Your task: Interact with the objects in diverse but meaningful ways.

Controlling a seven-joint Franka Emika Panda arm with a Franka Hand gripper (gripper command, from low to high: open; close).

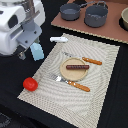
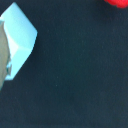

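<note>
Pale blue cup (image 1: pixel 37 51) hangs clamped in my jaws above the dark desk (image 1: pixel 10 95), just off the woven mat's (image 1: pixel 102 75) edge at the exterior view's left. I see the small red tomato (image 1: pixel 30 84) near the mat's corner, and the brown sausage stick (image 1: pixel 76 66) lying on the round plate (image 1: pixel 75 73).

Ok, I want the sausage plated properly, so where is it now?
The brown sausage stick lies across the round plate at the middle of the placemat in the exterior view, between knife and fork.
</note>
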